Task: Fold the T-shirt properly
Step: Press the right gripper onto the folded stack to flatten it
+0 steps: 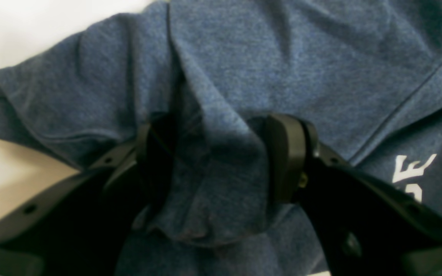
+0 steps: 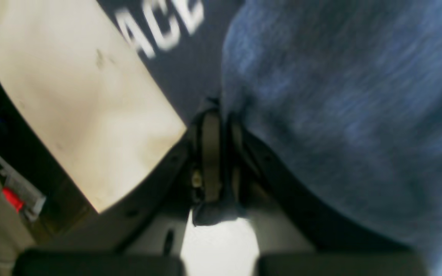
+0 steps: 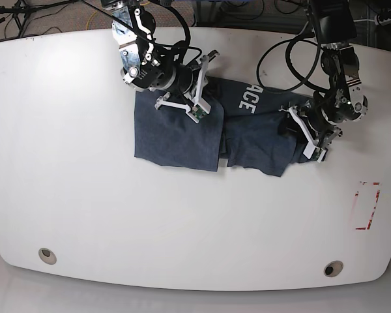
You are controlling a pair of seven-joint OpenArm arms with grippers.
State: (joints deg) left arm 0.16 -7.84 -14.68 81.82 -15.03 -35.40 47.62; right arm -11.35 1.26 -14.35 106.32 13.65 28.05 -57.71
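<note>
The dark blue T-shirt [image 3: 182, 137] lies crumpled across the middle of the white table [image 3: 85, 163], with its white letters [image 3: 251, 99] facing up. My right gripper [image 3: 201, 109] is at the shirt's upper left part. In the right wrist view it [image 2: 217, 153] is shut, pinching a bit of the T-shirt [image 2: 340, 115] cloth near the letters [image 2: 159, 27]. My left gripper [image 3: 301, 134] is at the shirt's right end. In the left wrist view its fingers [image 1: 286, 157] stand apart astride a raised fold of the T-shirt [image 1: 282, 57].
A red-outlined rectangle [image 3: 367, 205] is marked on the table at the right. Two round holes [image 3: 47, 255] [image 3: 333, 268] sit near the front edge. Cables [image 3: 280, 59] hang behind the arms at the back edge.
</note>
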